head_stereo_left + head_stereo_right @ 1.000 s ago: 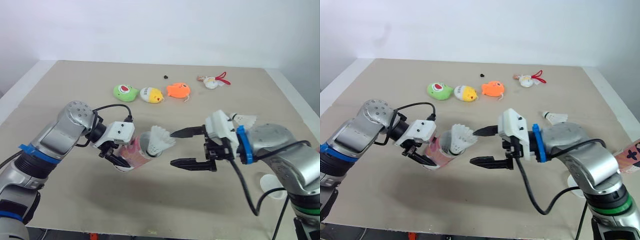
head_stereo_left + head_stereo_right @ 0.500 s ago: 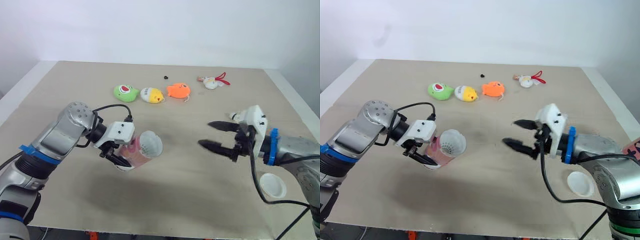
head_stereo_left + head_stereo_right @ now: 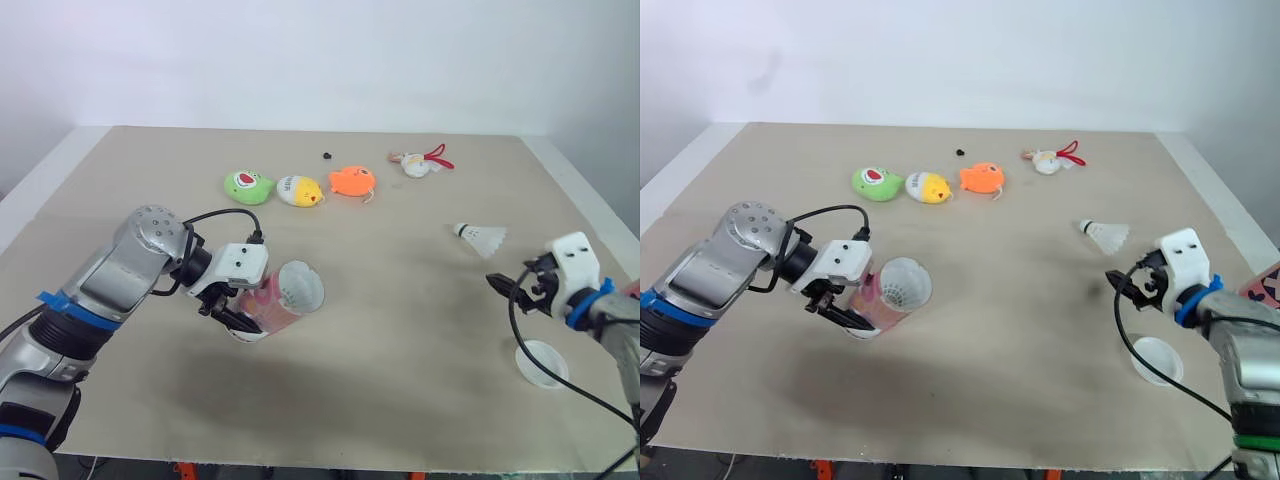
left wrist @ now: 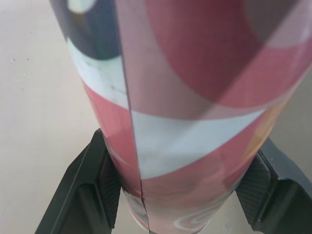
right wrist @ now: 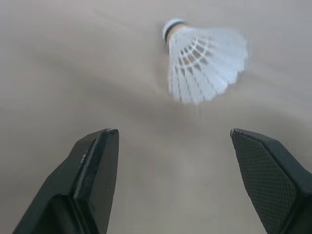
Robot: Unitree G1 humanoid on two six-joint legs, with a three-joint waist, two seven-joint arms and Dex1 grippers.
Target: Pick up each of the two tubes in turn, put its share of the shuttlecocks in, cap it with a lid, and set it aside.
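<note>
Left gripper [image 3: 235,312] clamps the tube [image 3: 285,300]; right gripper [image 5: 173,141] hangs spread.
From the head I see the tube tilted at the table's [image 3: 400,420] 8 o'clock, feathers [image 3: 292,292] in its mouth; the left wrist adds both fingers [image 4: 92,195] pressing its wall. The right wrist shows the shuttlecock [image 5: 204,63] ahead of its fingers, at 3 o'clock; lid [image 3: 541,363] at 4.

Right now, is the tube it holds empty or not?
Not empty. The tube has no lid on its mouth, and a shuttlecock shows its white feathers inside.
</note>
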